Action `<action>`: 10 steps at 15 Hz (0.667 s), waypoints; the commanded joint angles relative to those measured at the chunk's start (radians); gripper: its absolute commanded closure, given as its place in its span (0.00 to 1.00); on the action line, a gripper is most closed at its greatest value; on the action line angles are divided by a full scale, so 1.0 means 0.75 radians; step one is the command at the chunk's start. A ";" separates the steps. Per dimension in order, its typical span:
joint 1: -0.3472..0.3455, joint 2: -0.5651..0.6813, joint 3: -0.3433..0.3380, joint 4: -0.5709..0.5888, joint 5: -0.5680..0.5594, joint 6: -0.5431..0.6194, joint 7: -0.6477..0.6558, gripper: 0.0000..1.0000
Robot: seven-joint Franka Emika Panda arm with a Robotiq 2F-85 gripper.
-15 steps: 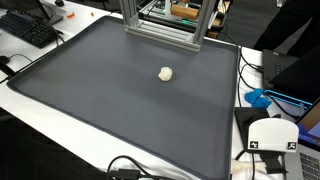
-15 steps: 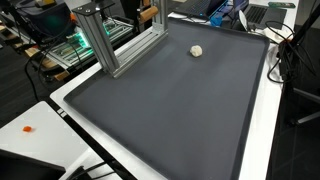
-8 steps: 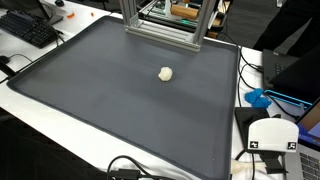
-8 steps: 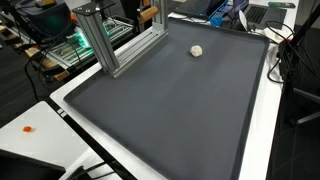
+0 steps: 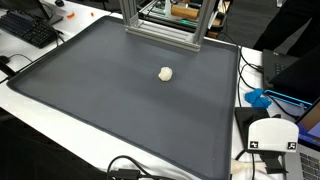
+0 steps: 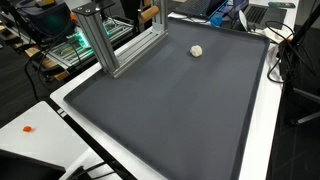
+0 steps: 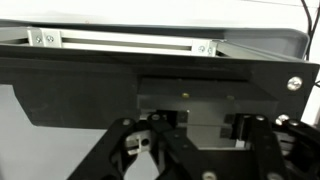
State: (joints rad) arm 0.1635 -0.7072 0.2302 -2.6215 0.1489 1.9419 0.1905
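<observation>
My gripper (image 7: 208,122) shows only in the wrist view, low in the picture, its dark linkages spread to both sides. Its two fingers (image 7: 183,116) stand apart with a gap between them and nothing in it. Just ahead of them is a black panel (image 7: 90,85), with a silver aluminium rail (image 7: 120,40) above. Neither the arm nor the gripper appears in the exterior views. In both exterior views a small white ball (image 5: 166,73) (image 6: 197,50) lies alone on the dark grey mat (image 5: 90,100) (image 6: 170,120), untouched.
An aluminium frame (image 5: 160,28) (image 6: 105,45) stands at the mat's edge. A keyboard (image 5: 30,28) lies off one corner. A white box with tags (image 5: 272,135), a blue object (image 5: 258,98) and cables (image 5: 130,170) crowd the table's border.
</observation>
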 commanded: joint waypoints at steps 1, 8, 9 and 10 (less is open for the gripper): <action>0.012 -0.007 0.002 -0.035 -0.012 0.036 -0.006 0.65; 0.005 -0.003 -0.004 0.001 -0.042 0.032 -0.022 0.65; 0.003 -0.001 -0.005 0.010 -0.051 0.035 -0.026 0.65; 0.001 0.005 -0.007 0.022 -0.060 0.041 -0.033 0.65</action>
State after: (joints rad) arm 0.1637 -0.7050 0.2310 -2.6203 0.1323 1.9590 0.1847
